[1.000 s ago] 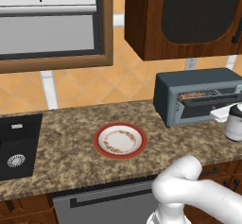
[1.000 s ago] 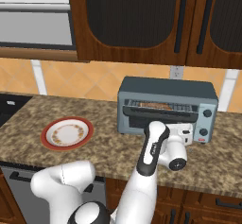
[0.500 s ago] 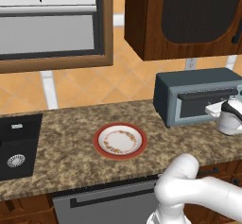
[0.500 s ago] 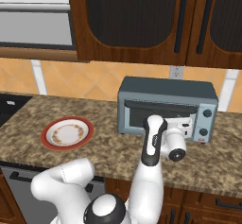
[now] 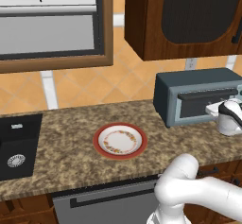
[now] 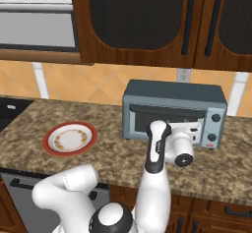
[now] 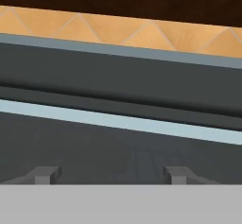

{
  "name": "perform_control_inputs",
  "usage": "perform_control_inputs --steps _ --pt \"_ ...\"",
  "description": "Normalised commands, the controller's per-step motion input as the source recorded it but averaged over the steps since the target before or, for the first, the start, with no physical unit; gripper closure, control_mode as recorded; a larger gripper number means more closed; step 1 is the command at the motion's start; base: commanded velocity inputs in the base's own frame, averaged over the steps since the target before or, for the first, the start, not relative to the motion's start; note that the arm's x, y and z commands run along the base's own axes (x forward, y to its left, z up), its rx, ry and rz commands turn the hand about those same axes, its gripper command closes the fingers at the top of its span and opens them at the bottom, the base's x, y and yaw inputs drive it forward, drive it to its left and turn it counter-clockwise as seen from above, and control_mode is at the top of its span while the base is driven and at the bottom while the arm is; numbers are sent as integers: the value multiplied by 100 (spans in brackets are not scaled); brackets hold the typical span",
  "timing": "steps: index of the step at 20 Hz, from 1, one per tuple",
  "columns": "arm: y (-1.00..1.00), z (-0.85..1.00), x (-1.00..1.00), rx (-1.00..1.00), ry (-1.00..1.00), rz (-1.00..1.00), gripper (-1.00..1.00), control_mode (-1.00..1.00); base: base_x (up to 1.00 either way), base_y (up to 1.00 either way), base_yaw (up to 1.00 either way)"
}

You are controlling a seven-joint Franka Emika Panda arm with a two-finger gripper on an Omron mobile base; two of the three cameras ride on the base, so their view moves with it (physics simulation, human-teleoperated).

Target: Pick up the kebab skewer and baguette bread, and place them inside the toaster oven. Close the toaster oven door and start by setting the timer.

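The toaster oven door stood upright and flush against the front of the toaster oven, so you could judge the closing step as done or all but done. The dark bar handle ran across the top of the door. The gripper faced the door head-on and very near it. Its fingertips were spread apart, with nothing between them. The hand view did not settle whether they touched the glass. The control panel occupied the right end of the oven front, with an upper knob and a lower knob. You could not tell from these views which knob was the timer. To do the step well, you needed to confirm that the door was seated along its full width. The next move was to back straight off, shift toward the right end of the oven, centre one knob between the spread fingers, close on it, and turn without pushing the oven back. A patterned plate lay on the counter well to the left of the oven, clear of that path.
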Motion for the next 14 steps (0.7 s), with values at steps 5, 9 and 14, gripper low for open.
perform_control_inputs --steps 5,9,14 --pt "-3 0 -34 0 1 0 -100 -100 0 0 0" --pt "-14 -3 -50 0 2 0 -100 -100 0 0 0" --pt "-53 1 -30 2 5 0 -100 -100 0 0 0"
